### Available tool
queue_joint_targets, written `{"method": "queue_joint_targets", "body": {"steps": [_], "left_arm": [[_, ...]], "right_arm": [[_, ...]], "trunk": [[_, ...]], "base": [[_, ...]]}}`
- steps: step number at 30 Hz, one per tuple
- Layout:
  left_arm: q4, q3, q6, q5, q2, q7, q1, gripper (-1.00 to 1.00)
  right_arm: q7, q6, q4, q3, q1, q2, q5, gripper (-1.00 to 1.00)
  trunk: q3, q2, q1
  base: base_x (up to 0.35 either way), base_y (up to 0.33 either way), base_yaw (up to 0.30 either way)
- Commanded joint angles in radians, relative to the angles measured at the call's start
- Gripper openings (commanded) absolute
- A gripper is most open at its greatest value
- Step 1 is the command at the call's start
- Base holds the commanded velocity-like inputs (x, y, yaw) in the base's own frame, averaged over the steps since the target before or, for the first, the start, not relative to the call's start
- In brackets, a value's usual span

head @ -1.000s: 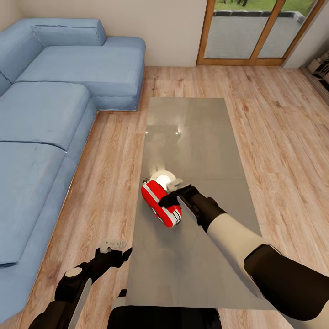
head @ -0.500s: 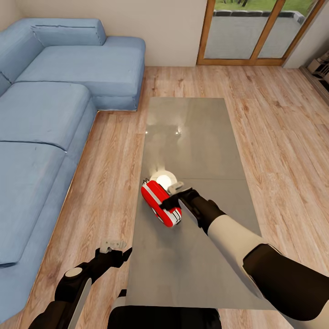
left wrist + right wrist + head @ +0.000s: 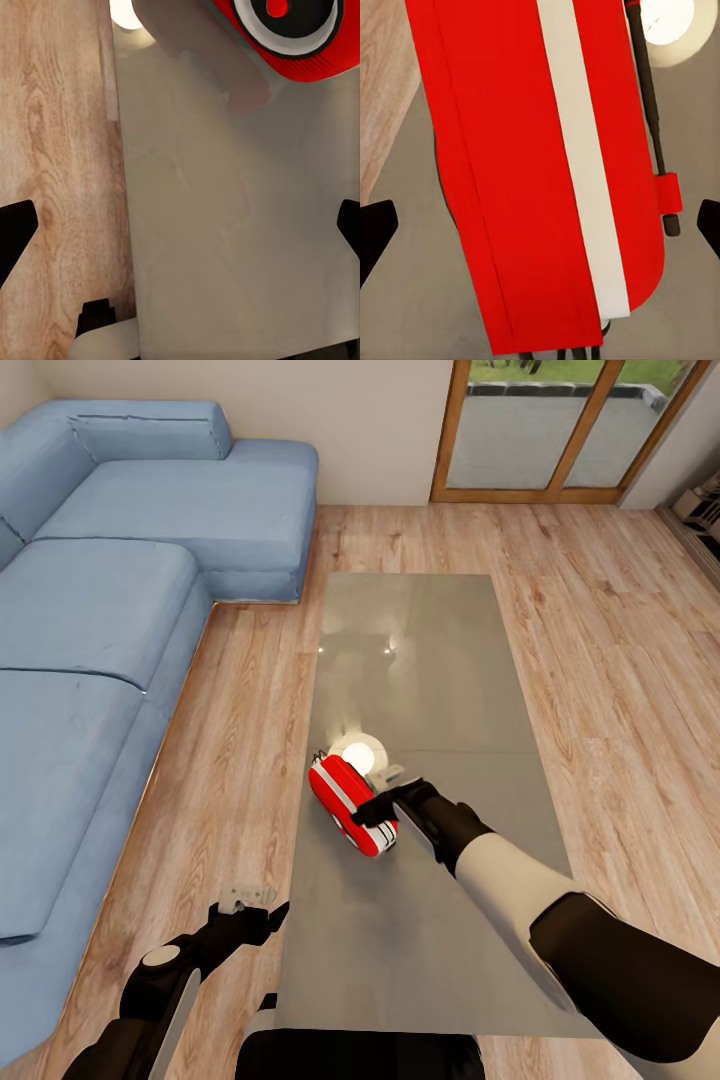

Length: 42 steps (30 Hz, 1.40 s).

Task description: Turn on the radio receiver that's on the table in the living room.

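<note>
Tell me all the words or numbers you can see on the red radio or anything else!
None: no words, numbers or signs show anywhere.
The radio receiver has only a plain white band, and its dial face is unmarked.
The table and sofa are bare of writing.

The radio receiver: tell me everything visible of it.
The radio receiver is small, rounded, glossy red, with a white band along its edge and a thin dark antenna. Its round black dial face has a pale ring and red centre. It stands on the table near the sofa-side edge, beside a pale disc. The right gripper is right over it.
</note>
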Motion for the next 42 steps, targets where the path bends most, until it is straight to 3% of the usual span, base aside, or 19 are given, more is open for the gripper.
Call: {"method": "queue_joint_targets", "body": {"steps": [1,42], "left_arm": [[0.0,0.0,0.0,0.0,0.0,0.0,0.0,1.0],[0.0,0.0,0.0,0.001,0.0,0.0,-0.001,1.0]], "right_arm": [[0.0,-0.001,0.001,0.0,0.0,0.0,0.0,1.0],[0.015,-0.052,0.076,0.0,0.008,0.0,0.0,1.0]], "trunk": [[0.0,0.0,0.0],[0.0,0.0,0.0]], "base": [[0.0,0.0,0.0],[0.0,0.0,0.0]]}}
